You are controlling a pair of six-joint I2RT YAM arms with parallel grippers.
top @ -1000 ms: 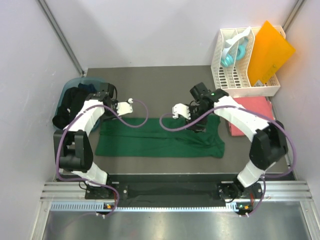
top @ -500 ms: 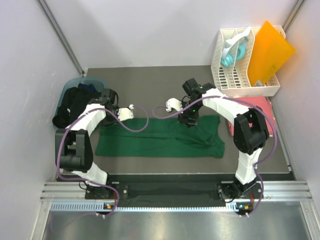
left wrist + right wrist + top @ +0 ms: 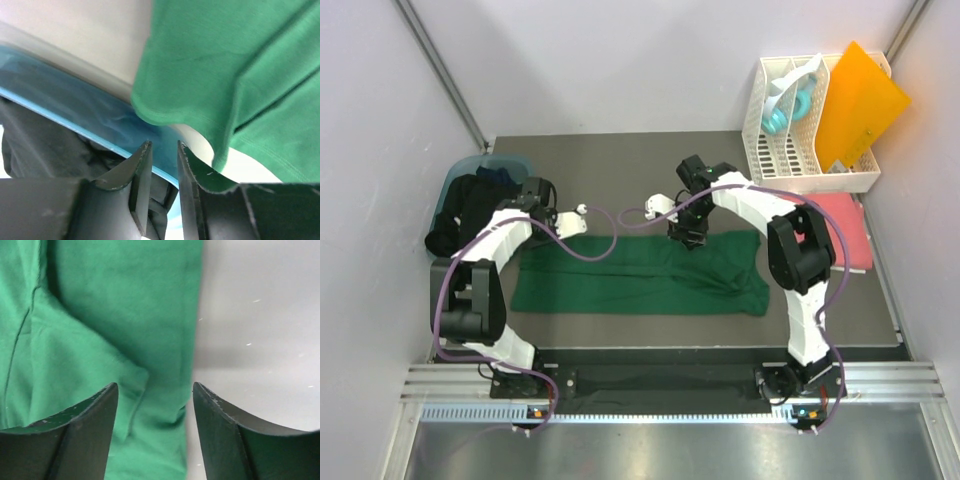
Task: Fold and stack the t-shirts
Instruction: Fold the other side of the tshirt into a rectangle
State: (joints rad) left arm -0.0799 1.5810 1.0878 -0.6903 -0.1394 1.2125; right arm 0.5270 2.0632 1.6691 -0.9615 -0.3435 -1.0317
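Top view: you see the dark green t-shirt lying as a long flat band across the middle of the table. The left gripper is just beyond its far edge toward the left end and the right gripper is at that edge near the middle. A coral pink t-shirt lies at the right, and dark t-shirts are heaped in a blue tub at the left.
Left wrist view: your left jaws stand a narrow gap apart with nothing between them, with the green hem and the tub rim beyond them.
Right wrist view: your right jaws are spread wide and empty, straddling the line where green cloth meets bare table.
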